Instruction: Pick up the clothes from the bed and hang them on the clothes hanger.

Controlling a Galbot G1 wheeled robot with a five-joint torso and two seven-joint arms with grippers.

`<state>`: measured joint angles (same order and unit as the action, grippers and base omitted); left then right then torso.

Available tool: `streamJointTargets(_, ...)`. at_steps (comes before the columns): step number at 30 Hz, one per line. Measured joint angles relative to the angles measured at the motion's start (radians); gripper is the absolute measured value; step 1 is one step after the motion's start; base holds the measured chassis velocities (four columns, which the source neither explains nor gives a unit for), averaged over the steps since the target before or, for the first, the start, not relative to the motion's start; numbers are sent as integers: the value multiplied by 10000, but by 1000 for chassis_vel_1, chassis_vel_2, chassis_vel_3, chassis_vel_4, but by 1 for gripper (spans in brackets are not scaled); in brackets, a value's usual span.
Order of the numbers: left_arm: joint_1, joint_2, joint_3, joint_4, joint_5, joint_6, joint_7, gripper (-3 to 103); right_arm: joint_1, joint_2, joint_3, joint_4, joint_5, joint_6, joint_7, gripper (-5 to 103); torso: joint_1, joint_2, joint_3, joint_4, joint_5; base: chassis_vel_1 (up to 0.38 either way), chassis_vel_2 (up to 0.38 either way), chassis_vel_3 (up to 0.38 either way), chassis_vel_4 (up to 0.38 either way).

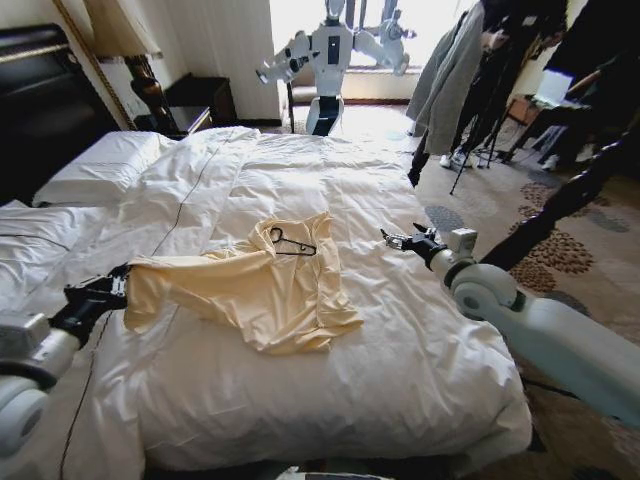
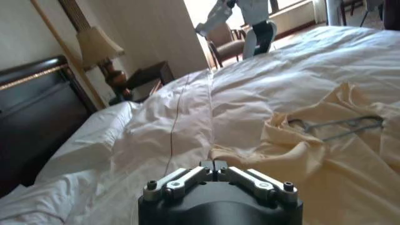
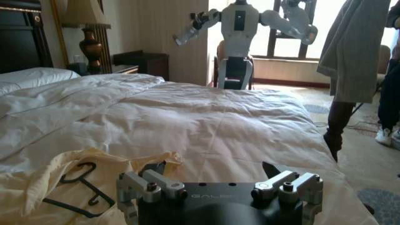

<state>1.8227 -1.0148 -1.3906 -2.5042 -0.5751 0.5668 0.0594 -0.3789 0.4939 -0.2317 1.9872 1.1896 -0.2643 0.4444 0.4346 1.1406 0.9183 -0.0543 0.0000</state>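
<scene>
The pale yellow clothes (image 1: 262, 288) lie spread on the white bed (image 1: 400, 340), one sleeve stretched toward my left side. The thin dark clothes hanger (image 1: 291, 243) rests flat on the shirt near its collar; it shows too as the hanger (image 2: 340, 127) and the hanger (image 3: 78, 187). My left gripper (image 1: 119, 287) sits low on the duvet with its fingers shut, tips (image 2: 216, 165) right at the sleeve's end (image 2: 250, 157); whether fabric is pinched is hidden. My right gripper (image 1: 400, 240) hovers open just beyond the shirt's right edge, with nothing between its fingers (image 3: 150, 180).
White pillows (image 1: 100, 165) and a dark headboard (image 1: 40, 100) lie to the left, with a lamp (image 1: 120, 30) and nightstand (image 1: 195, 105) behind. Another white robot (image 1: 330, 50) stands by the window. A grey garment (image 1: 450, 70), tripods and a person stand on the carpet to the right.
</scene>
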Motion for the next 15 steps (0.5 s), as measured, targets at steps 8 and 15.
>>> streamJointTargets(8, 337, -889, 2055, -67, 1519, 1104, 278, 0, -51, -87, 99, 16, -45, 18, -109, 100, 0, 0, 1, 0, -6, 0, 0, 0, 0)
streamJointTargets(15, 385, -841, 3894, 54, 2501, 1535, 417, 0, -130, -96, 161, 133, -83, 48, -111, 100, 1, 0, 2, -2, -3, 0, 0, 0, 0)
